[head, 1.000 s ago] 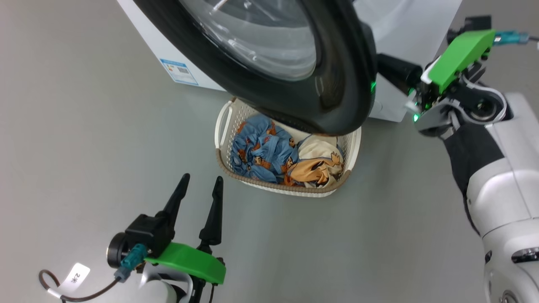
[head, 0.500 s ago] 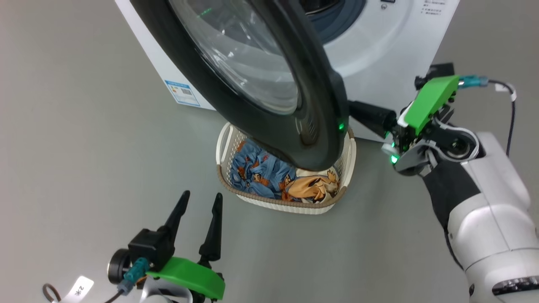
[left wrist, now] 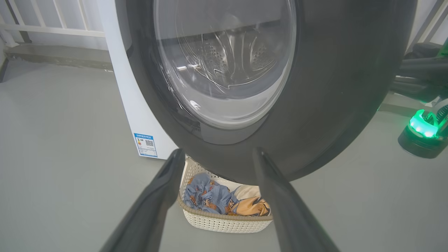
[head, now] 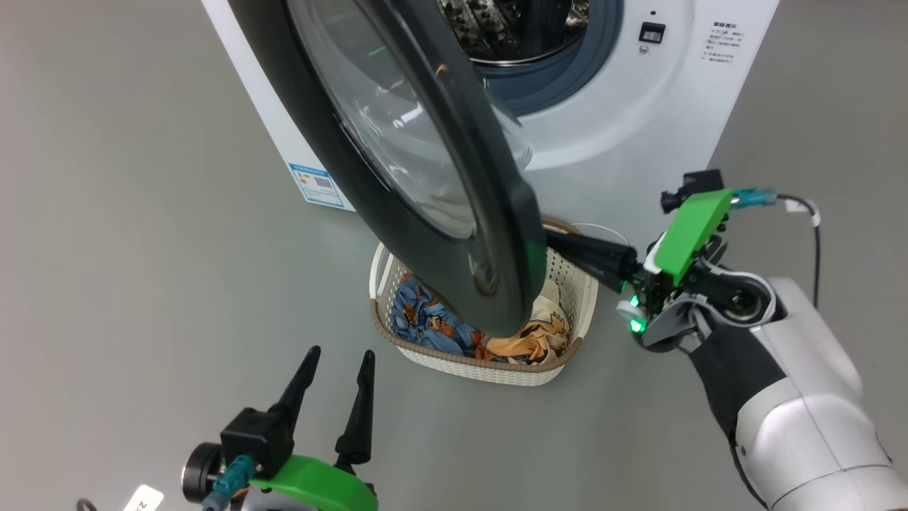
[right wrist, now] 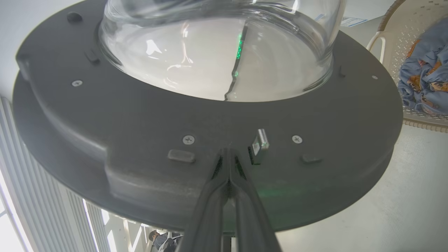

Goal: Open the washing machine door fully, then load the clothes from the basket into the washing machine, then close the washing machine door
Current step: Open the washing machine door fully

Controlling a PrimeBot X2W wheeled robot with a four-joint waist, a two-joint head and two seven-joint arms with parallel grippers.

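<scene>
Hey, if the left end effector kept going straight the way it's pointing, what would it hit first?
Probably the washing machine door: in the left wrist view, the open left end effector aims at its lower black rim. The basket sits just below that line, so depth is uncertain.

Very little can be read here. On the white front of the washing machine (head: 638,128), low near the floor, there is a blue energy label (head: 323,186). It has a blue frame, small coloured bars at its left and a QR code (left wrist: 149,142) at its right, but its print is too small to read in the head view and in the left wrist view. On the front panel of the machine, to the right of the drum opening, stands a block of small print (head: 725,42) in several short lines, also too small to read. At the bottom edge of the head view, a white tag (head: 142,498) on a dark cable (head: 84,505) carries what looks like the figure 2, partly cut off.
</scene>
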